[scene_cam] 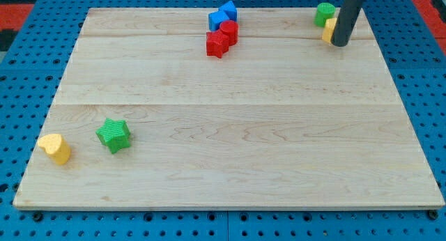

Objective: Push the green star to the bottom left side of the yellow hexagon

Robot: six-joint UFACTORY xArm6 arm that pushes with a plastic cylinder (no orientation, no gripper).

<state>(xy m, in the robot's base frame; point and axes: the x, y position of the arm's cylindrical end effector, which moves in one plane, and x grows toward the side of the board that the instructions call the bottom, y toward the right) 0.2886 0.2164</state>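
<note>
My tip [341, 43], a bare rod with no jaws, touches the yellow hexagon [328, 30], well apart from the green star [113, 135]: the approach comes first.

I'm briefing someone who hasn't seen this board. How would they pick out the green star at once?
Start at the wooden board and go to its corner at the view's bottom left. Two blocks sit there: a yellow block nearest the edge and, just to its right, the green star. It is the only green block there; the other green block sits at the top right beside my tip.
</note>
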